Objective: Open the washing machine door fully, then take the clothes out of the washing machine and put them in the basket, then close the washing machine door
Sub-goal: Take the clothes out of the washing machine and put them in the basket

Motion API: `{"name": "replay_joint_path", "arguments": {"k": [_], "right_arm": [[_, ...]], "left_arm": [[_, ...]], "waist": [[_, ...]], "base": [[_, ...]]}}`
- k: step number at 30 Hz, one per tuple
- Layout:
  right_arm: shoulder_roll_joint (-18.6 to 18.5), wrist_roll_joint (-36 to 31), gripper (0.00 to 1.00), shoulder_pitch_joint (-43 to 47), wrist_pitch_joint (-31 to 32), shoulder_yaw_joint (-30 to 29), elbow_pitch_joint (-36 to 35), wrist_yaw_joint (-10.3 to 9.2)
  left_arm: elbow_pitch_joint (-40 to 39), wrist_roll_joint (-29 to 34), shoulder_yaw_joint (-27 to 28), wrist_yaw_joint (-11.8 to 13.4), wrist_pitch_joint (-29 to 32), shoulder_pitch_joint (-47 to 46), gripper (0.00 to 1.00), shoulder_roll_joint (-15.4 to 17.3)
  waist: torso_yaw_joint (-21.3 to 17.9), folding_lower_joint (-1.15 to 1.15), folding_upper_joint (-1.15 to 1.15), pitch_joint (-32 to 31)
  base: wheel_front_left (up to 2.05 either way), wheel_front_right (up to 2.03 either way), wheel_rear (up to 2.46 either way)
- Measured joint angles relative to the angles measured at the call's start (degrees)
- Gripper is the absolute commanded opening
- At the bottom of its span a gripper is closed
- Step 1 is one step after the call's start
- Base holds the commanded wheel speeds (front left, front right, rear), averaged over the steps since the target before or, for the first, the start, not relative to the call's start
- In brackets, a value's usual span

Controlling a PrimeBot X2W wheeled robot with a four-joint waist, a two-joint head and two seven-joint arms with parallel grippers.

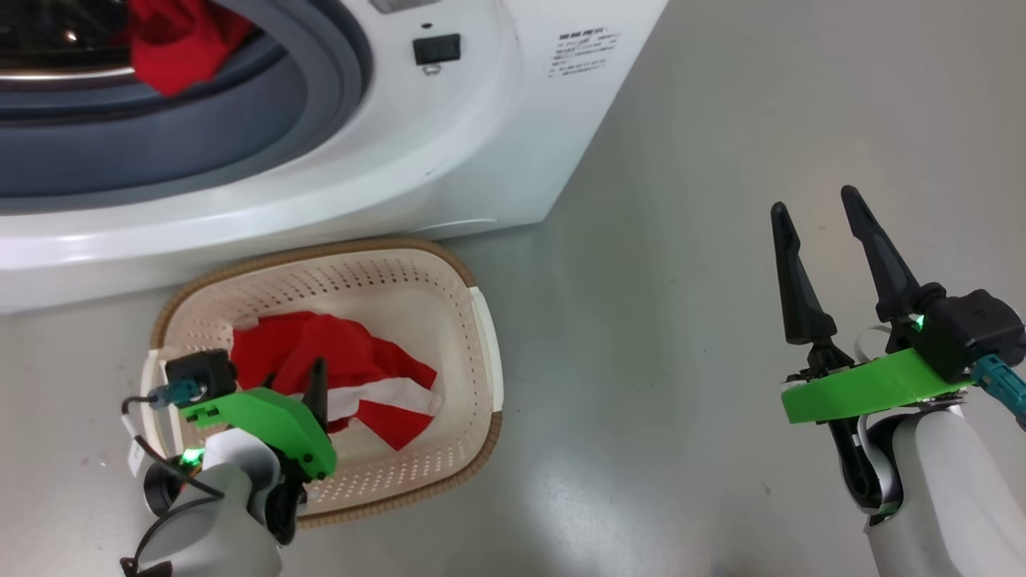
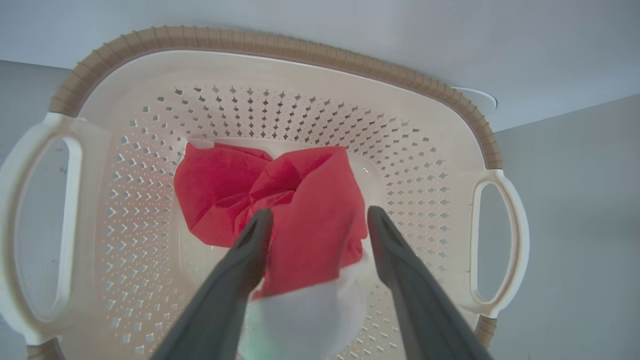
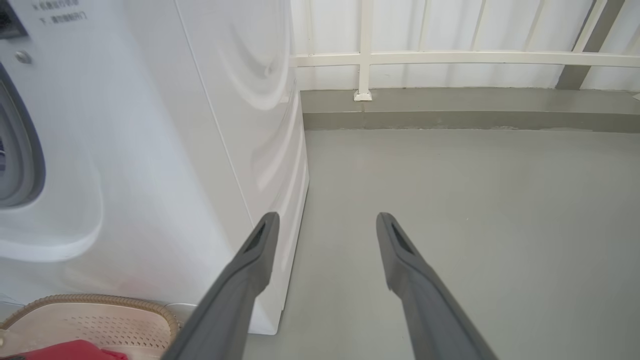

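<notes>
Left gripper (image 2: 317, 220) hangs over the basket (image 2: 280, 45) with its jaws spread. A red garment (image 2: 300, 200) lies loose beneath it, at 7 o'clock in the head view. Best to lift straight up so no finger snags cloth, then reach to 11 o'clock, where a second garment (image 1: 180, 44) sits in the washing machine (image 1: 481, 144). Right gripper (image 1: 813, 202), at 3 o'clock, is spread and empty.

Bright, even light all round, soft glare on the floor (image 1: 577, 481) beside the basket (image 1: 337, 250). Wrist views bow at the edges; near fingers (image 2: 235, 280) look blurred.
</notes>
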Motion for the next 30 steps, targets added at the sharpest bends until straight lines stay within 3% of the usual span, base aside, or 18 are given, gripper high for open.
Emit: {"name": "replay_joint_path", "arguments": {"k": [7, 15, 30], "right_arm": [[0.04, 0.0, 1.0, 0.02, 0.0, 0.3, 1.2, 0.0], [0.07, -0.1, 1.0, 0.59, 0.0, 0.7, 2.52, 0.0], [0.12, -0.27, 1.0, 5.22, 0.01, 0.55, 3.55, 0.0]], "left_arm": [[-0.45, -1.47, -0.76, -0.53, -2.72, 0.14, 1.0, -0.4], [-10.57, -1.15, -2.85, -0.58, -4.99, 4.76, 1.0, 0.11], [-33.85, 8.12, 8.42, -0.51, -5.0, 20.9, 1.0, 1.34]], "waist": [[1.16, 0.0, 0.0, -2.73], [2.65, 0.0, 0.0, -7.47], [4.09, 0.0, 0.0, -16.24]], "base": [[0.0, 0.0, 0.0], [0.0, 0.0, 0.0], [0.0, 0.0, 0.0]]}}
